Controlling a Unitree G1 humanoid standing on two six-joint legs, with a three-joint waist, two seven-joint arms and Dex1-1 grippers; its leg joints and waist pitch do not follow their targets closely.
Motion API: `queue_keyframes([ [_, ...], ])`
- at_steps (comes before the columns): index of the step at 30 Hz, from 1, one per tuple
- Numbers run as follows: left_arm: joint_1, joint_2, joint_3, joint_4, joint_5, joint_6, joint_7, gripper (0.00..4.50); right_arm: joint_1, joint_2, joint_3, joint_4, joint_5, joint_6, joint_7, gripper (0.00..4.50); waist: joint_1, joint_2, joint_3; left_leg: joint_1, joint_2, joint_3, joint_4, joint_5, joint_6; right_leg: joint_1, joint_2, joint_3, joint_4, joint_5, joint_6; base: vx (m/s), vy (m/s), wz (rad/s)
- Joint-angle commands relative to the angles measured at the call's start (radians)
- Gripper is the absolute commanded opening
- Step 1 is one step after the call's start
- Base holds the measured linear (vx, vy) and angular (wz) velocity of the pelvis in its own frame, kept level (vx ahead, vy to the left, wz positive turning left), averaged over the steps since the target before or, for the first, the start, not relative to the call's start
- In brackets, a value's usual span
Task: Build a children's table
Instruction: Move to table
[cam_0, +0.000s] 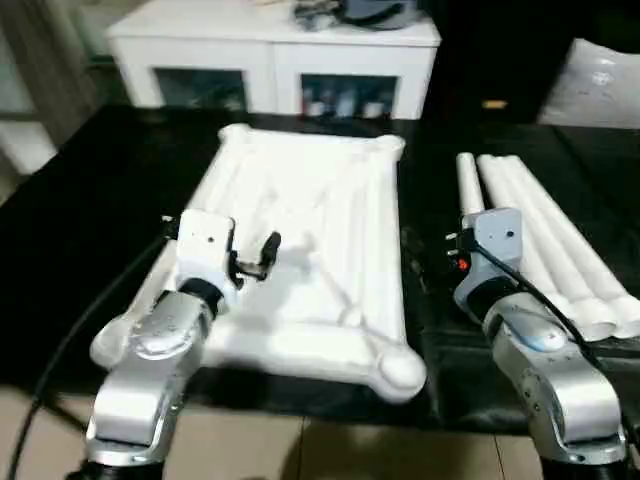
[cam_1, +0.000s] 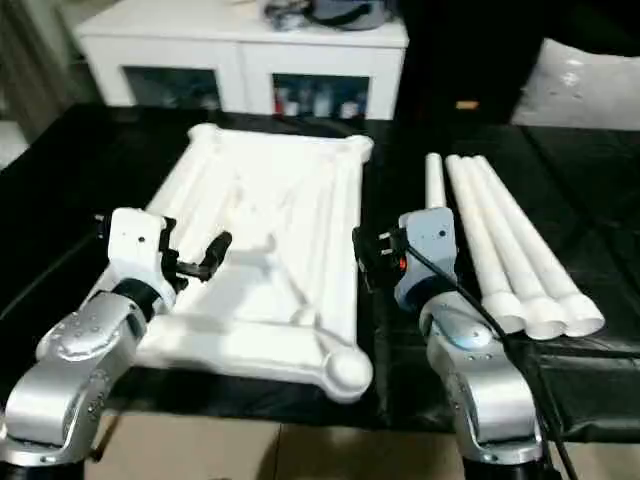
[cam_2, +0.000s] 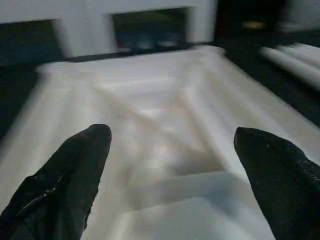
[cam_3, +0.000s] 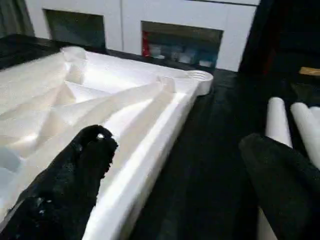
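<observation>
Lying under left claw (cam_2: 170, 165): table top (cam_0: 310, 200).

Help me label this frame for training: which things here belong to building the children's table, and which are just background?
Belongs to the job:
- table top, ribbed underside up on the black work table
- legs, lying side by side to its right
- left gripper and right gripper, both open and empty

Just background:
- white cabinet behind
- dark items on the cabinet, too blurred to identify

Spread end effector (cam_2: 172, 165) over seemingly ribbed tabletop (cam_2: 165, 115)
</observation>
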Motion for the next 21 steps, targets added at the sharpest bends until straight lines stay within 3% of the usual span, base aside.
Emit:
queue_keyframes([
  [1,-0.005,0.038,-0.027,0.013,-0.023,-0.01,-0.076,4.45,0.001,-0.021,0.01,-0.015,0.025,0.009,0.054,4.5,0.029,-0.009,-0.088,-0.012,0.046,-0.025,-0.038,0.548,0.178,0.062,-0.056,0.042,0.003,0.896,-0.162,0.0,0.0,0.0],
  [2,-0.006,0.04,-0.028,0.014,-0.024,-0.011,-0.079,4.45,0.0,-0.023,0.01,-0.015,0.026,0.009,0.057,4.5,0.029,-0.01,-0.087,-0.01,0.047,-0.026,-0.038,0.543,0.15,0.057,-0.049,0.038,0.004,0.904,-0.155,0.0,0.0,0.0],
  [3,-0.017,0.064,-0.041,0.021,-0.036,-0.008,-0.122,4.45,0.0,-0.047,0.017,-0.017,0.033,-0.002,0.099,4.5,0.032,-0.001,-0.078,-0.005,0.055,-0.027,-0.043,0.487,0.095,0.044,-0.048,0.033,-0.002,0.831,-0.16,0.0,0.0,0.0],
  [4,-0.017,0.064,-0.041,0.021,-0.036,-0.008,-0.122,4.45,0.0,-0.047,0.017,-0.017,0.033,-0.002,0.099,4.5,0.036,-0.002,-0.067,-0.001,0.066,-0.027,-0.055,0.368,0.055,0.038,-0.054,0.031,-0.02,0.682,-0.171,0.0,0.0,0.0],
  [5,-0.029,0.088,-0.054,0.028,-0.047,-0.005,-0.165,4.45,-0.001,-0.07,0.022,-0.019,0.04,-0.008,0.137,4.5,0.039,0.001,-0.06,0.001,0.071,-0.024,-0.063,0.286,0.041,0.036,-0.061,0.031,-0.03,0.589,-0.184,-0.065,-0.013,-0.01],
  [6,-0.042,0.115,-0.07,0.036,-0.052,-0.007,-0.211,4.45,-0.004,-0.096,0.025,-0.017,0.05,-0.005,0.173,4.5,0.042,0.005,-0.049,0.007,0.082,-0.024,-0.08,0.118,0.017,0.033,-0.068,0.032,-0.048,0.388,-0.213,-0.065,-0.013,-0.01],
  [7,-0.064,0.158,-0.1,0.048,-0.056,-0.015,-0.287,4.45,-0.008,-0.147,0.031,-0.011,0.062,0.0,0.235,4.5,0.047,0.004,-0.043,0.016,0.09,-0.022,-0.091,-0.004,0.003,0.03,-0.071,0.035,-0.059,0.233,-0.239,-0.084,-0.011,0.02],
  [9,-0.08,0.188,-0.121,0.057,-0.059,-0.026,-0.344,4.45,-0.01,-0.188,0.034,-0.004,0.07,-0.001,0.282,4.5,0.058,0.006,-0.035,0.021,0.096,-0.015,-0.103,-0.103,0.002,0.023,-0.076,0.041,-0.07,0.095,-0.257,-0.098,-0.006,0.04],
  [10,-0.089,0.201,-0.13,0.062,-0.058,-0.04,-0.374,4.45,-0.008,-0.206,0.033,-0.004,0.077,-0.005,0.307,4.5,0.056,0.001,-0.024,0.017,0.098,-0.011,-0.115,-0.173,-0.005,0.023,-0.079,0.044,-0.078,0.008,-0.26,-0.098,-0.002,0.02],
  [11,-0.102,0.221,-0.145,0.068,-0.059,-0.059,-0.418,4.45,-0.004,-0.233,0.03,-0.004,0.088,-0.012,0.347,4.5,0.061,0.0,-0.014,0.028,0.098,-0.005,-0.126,-0.278,-0.02,0.016,-0.083,0.047,-0.096,-0.16,-0.243,-0.087,0.001,0.02],
  [12,-0.112,0.238,-0.155,0.073,-0.062,-0.072,-0.451,4.09,0.0,-0.252,0.027,-0.005,0.097,-0.017,0.378,4.5,0.06,-0.004,-0.012,0.034,0.099,-0.002,-0.128,-0.313,-0.027,0.015,-0.088,0.05,-0.104,-0.23,-0.234,-0.087,0.001,0.02],
  [13,-0.119,0.25,-0.162,0.077,-0.065,-0.08,-0.474,4.09,0.002,-0.264,0.026,-0.007,0.104,-0.02,0.4,4.5,0.059,-0.011,-0.01,0.035,0.098,0.005,-0.134,-0.323,-0.039,0.018,-0.091,0.05,-0.114,-0.321,-0.209,-0.074,-0.002,0.01],
  [15,-0.144,0.287,-0.188,0.086,-0.076,-0.115,-0.56,4.09,0.012,-0.312,0.029,-0.022,0.125,-0.038,0.479,4.5,0.062,-0.011,-0.016,0.033,0.1,0.008,-0.138,-0.273,-0.03,0.017,-0.094,0.051,-0.12,-0.314,-0.193,-0.055,-0.002,-0.03],
  [16,-0.15,0.295,-0.195,0.088,-0.08,-0.119,-0.581,4.02,0.015,-0.323,0.029,-0.028,0.132,-0.039,0.498,4.5,0.062,-0.009,-0.02,0.029,0.104,0.008,-0.138,-0.22,-0.017,0.016,-0.09,0.051,-0.112,-0.237,-0.203,0.0,0.0,0.0],
  [18,-0.164,0.309,-0.207,0.093,-0.089,-0.126,-0.622,3.63,0.02,-0.344,0.031,-0.034,0.141,-0.042,0.524,4.5,0.057,-0.008,-0.018,0.021,0.101,0.009,-0.14,-0.23,-0.007,0.015,-0.087,0.046,-0.108,-0.202,-0.216,0.0,0.0,0.0],
  [21,-0.22,0.342,-0.264,0.145,-0.09,-0.163,-0.761,3.53,0.035,-0.413,0.026,-0.053,0.166,-0.048,0.605,4.5,0.062,-0.003,-0.024,0.024,0.101,0.013,-0.136,-0.198,0.008,0.011,-0.085,0.049,-0.105,-0.14,-0.238,0.0,0.0,0.0],
])
